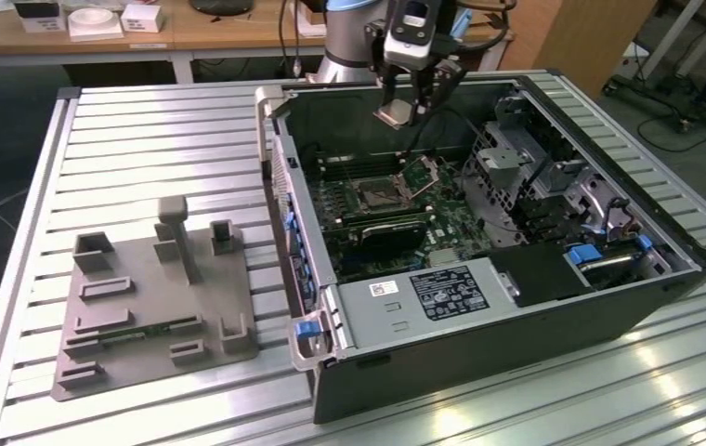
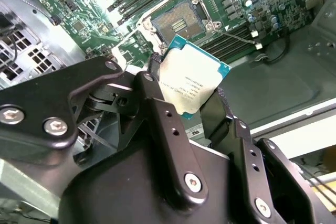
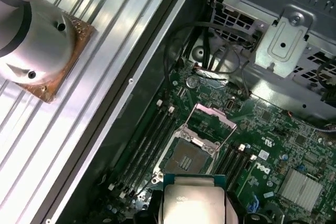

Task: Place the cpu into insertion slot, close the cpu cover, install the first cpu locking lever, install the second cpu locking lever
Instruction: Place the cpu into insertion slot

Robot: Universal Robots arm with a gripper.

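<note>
While above the insertion slot, cpu within the claw.

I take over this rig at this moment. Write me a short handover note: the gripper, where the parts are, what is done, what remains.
Gripper: shut on the cpu, holding it by two opposite edges, in the air.
Insertion slot: empty, contacts exposed; the cpu is near it but not touching.
Cpu cover: tilted up on its hinge, open.
Done: the cpu is picked up.
Left: all the steps after the pick, since nothing is seated or closed yet.

Cpu high above insertion slot
</note>
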